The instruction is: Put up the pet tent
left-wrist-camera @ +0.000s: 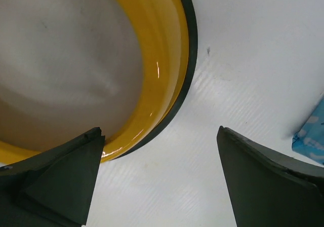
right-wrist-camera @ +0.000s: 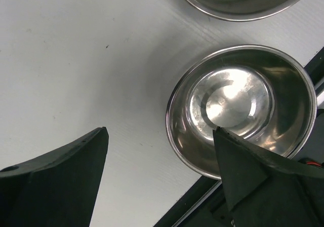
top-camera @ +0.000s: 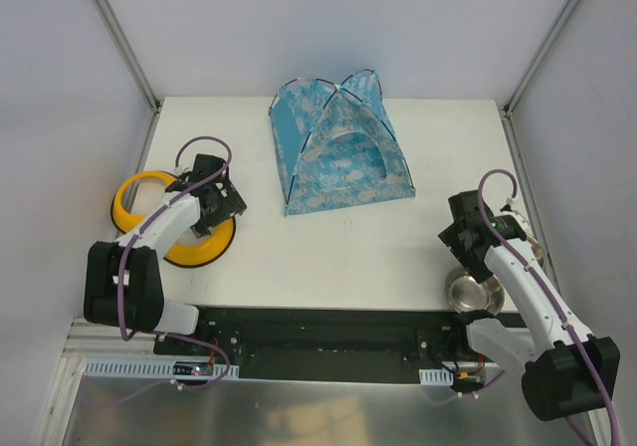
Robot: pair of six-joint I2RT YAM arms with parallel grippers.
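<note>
standing at the back of the table [top-camera: 328,257], the tent [top-camera: 341,147] looks done. left claw [left-wrist-camera: 159,136] by the yellow bowl [left-wrist-camera: 169,70] and right claw [right-wrist-camera: 159,133] over a steel bowl [right-wrist-camera: 238,105] are wide, holding nothing. next, close both claws.

**Legible markings: none.**
No text, label, brand, number or sign can be read in any of the three views. The pet tent [top-camera: 338,157] carries only a white pictorial print on its light blue fabric, with no lettering.
</note>
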